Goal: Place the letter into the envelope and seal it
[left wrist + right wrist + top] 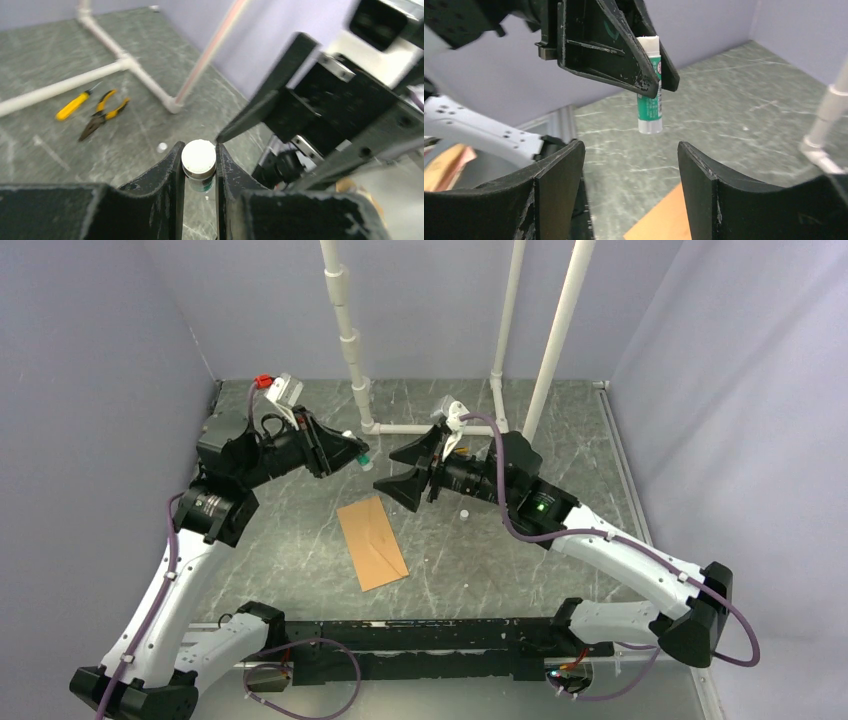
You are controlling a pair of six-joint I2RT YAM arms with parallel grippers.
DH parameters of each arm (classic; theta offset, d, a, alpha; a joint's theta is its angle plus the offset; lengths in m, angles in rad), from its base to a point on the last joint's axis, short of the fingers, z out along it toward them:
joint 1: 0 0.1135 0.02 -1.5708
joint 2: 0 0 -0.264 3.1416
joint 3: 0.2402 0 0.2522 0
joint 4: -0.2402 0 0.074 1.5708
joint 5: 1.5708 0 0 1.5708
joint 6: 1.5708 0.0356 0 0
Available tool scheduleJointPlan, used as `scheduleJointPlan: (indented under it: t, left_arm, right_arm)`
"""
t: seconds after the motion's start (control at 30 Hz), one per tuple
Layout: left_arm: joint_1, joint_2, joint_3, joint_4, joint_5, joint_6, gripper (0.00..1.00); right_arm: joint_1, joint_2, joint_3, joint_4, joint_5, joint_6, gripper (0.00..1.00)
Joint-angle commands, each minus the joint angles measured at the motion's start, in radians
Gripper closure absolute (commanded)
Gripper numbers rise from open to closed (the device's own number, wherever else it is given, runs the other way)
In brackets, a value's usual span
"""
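The kraft-brown envelope [372,542] lies flat on the table between the arms, a fold seam showing; one corner of it shows in the right wrist view [664,220]. No separate letter sheet is in view. My left gripper [362,453] is shut on a green-and-white glue stick [198,165] and holds it upright above the table, behind the envelope. The glue stick also shows in the right wrist view [650,90], hanging below the left fingers [614,45]. My right gripper [400,471] is open and empty, its jaws wide apart, facing the glue stick from a short way off.
A white pipe frame [400,427] stands at the back of the table. Pliers [102,114] and a yellow screwdriver [75,105] lie near the pipes. A small white round thing [463,512] lies on the table under the right wrist. Lilac walls close in three sides.
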Motion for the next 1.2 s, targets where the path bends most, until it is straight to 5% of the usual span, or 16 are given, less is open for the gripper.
scheduleJointPlan:
  t: [0.0, 0.4, 0.73, 0.97, 1.17]
  left_arm:
    - [-0.002, -0.019, -0.022, 0.216, 0.361, 0.034, 0.98]
    - [-0.002, -0.015, -0.07, 0.419, 0.603, -0.034, 0.98]
    - [-0.002, -0.022, -0.084, 0.513, 0.581, -0.119, 0.97]
    - [-0.002, -0.037, -0.135, 0.632, 0.478, -0.232, 0.71]
    - [-0.002, -0.029, -0.228, 0.79, 0.394, -0.331, 0.67]
  right_arm:
    - [-0.009, -0.008, -0.046, 0.125, -0.184, 0.127, 0.29]
    - [-0.009, 0.035, -0.015, 0.237, -0.31, 0.215, 0.4]
    - [-0.008, 0.072, -0.032, 0.356, -0.264, 0.338, 0.75]
    - [-0.009, 0.108, -0.082, 0.574, -0.191, 0.477, 0.95]
    - [-0.009, 0.151, -0.094, 0.734, -0.184, 0.577, 0.97]
